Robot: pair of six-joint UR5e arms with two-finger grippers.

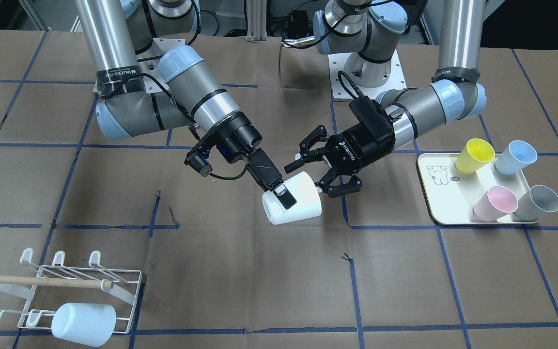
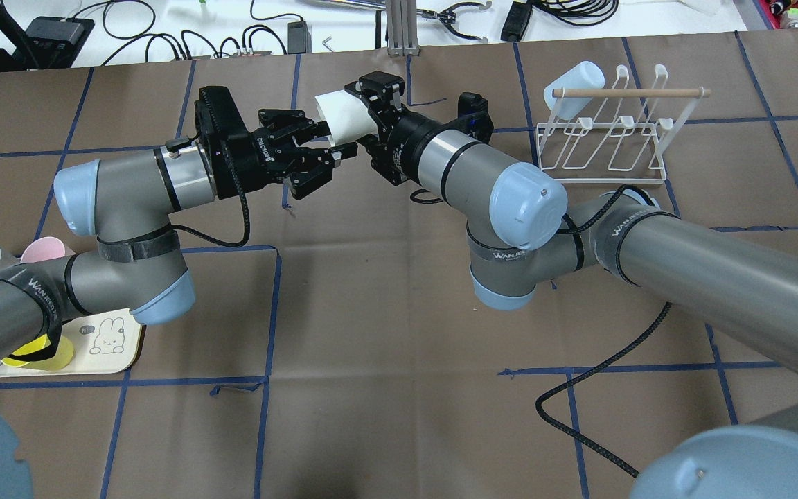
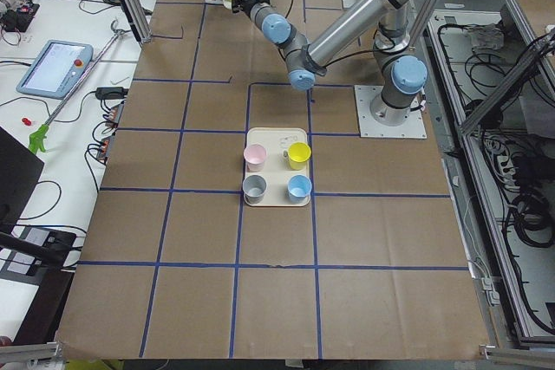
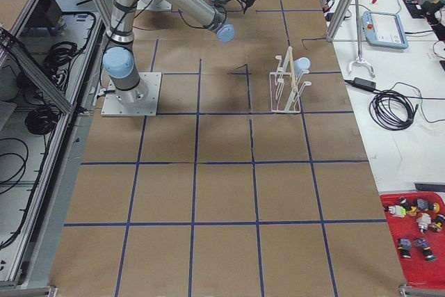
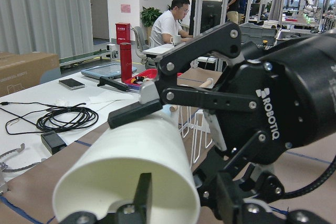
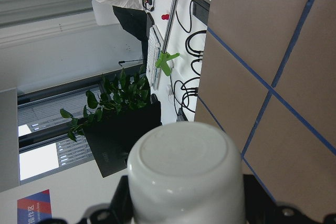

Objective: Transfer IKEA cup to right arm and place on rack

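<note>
The white IKEA cup (image 1: 292, 206) hangs on its side above the middle of the table. My right gripper (image 1: 284, 198) is shut on it across the body, near the base. The right wrist view shows the cup's closed base (image 6: 186, 174) between the fingers. My left gripper (image 1: 318, 177) is open at the cup's mouth, its fingers spread on either side of the rim. In the left wrist view the open mouth (image 5: 128, 182) faces the camera. From overhead, the left gripper (image 2: 326, 149) meets the cup (image 2: 340, 114) from the left. The white wire rack (image 1: 121, 286) stands toward the right arm's side.
A pale blue cup (image 1: 83, 324) lies on the rack under its wooden dowel (image 1: 41, 281). On the left arm's side a cream tray (image 1: 434, 198) holds yellow (image 1: 474, 155), blue (image 1: 515, 157), pink (image 1: 495, 202) and grey (image 1: 536, 203) cups. People sit at desks beyond the table.
</note>
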